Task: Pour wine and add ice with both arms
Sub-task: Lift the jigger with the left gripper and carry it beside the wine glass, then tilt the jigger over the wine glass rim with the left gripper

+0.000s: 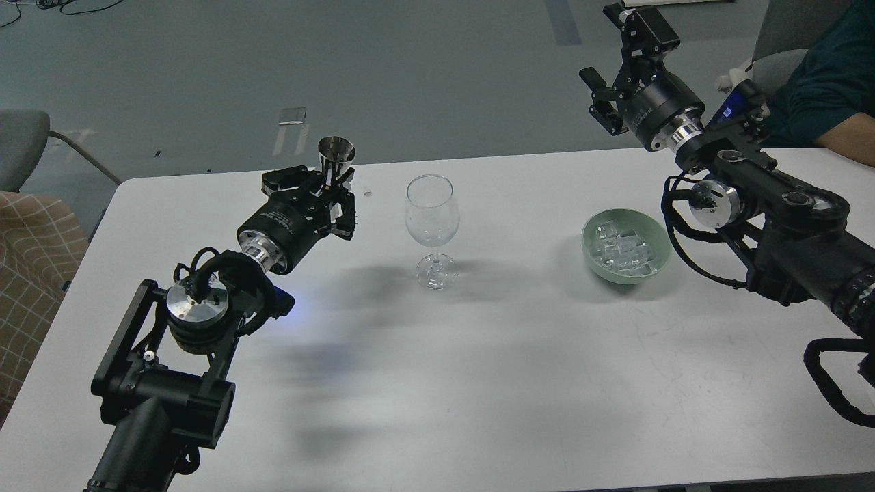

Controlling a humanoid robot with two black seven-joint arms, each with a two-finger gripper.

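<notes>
White surface (478,383) fills the view, grey floor beyond it, and both arms are up over it. Left tool (333,193) sits at the far left side, its fingers clamped around the narrow waist of a small steel jigger (336,154), which stands upright with its flared mouth facing up. Right tool (618,72) is raised high beyond the far right edge, fingers spread apart, nothing between them. Between the two arms, an empty wine glass (431,229) stands upright near the middle of the surface, clear bowl, short stem, round foot. To its right, well apart from it, a pale green bowl (589,236) rests just under the right arm's elbow. Inside it, the ice (623,247): a heap of small clear glassy cubes, piled together and catching the light. Far right corner, a person's forearm (847,140) in a dark teal sleeve rests at the surface's edge. Left edge, a grey chair (24,147) and a checked cloth (31,266).
</notes>
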